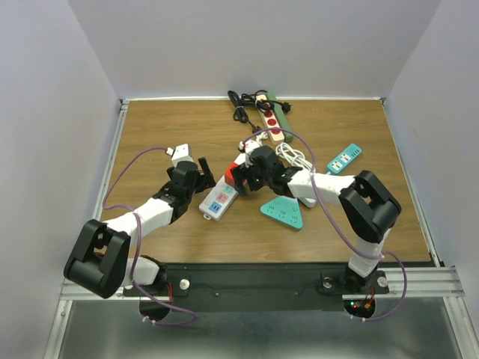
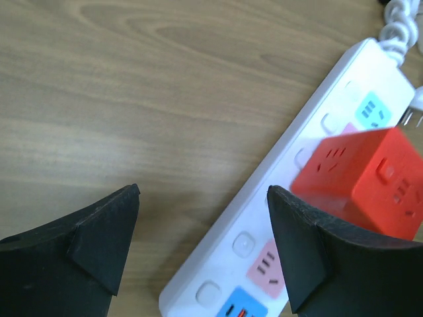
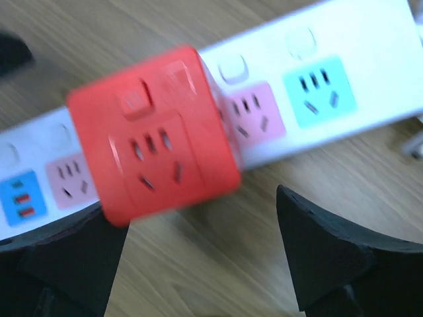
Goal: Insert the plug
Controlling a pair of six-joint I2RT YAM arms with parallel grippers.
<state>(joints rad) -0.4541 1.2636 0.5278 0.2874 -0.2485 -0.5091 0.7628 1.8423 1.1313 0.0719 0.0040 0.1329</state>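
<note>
We record a red cube adaptor (image 3: 155,135) (blurred) lying over the white power strip (image 3: 370,39), between two pink sockets (image 3: 254,115); the right gripper (image 3: 198,214) stands wide, its fingers apart

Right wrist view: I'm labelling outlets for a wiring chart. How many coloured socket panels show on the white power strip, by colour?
blue panel: 1
pink panels: 2
teal panel: 1
Total: 4 on the white power strip; the red cube may hide more.
</note>
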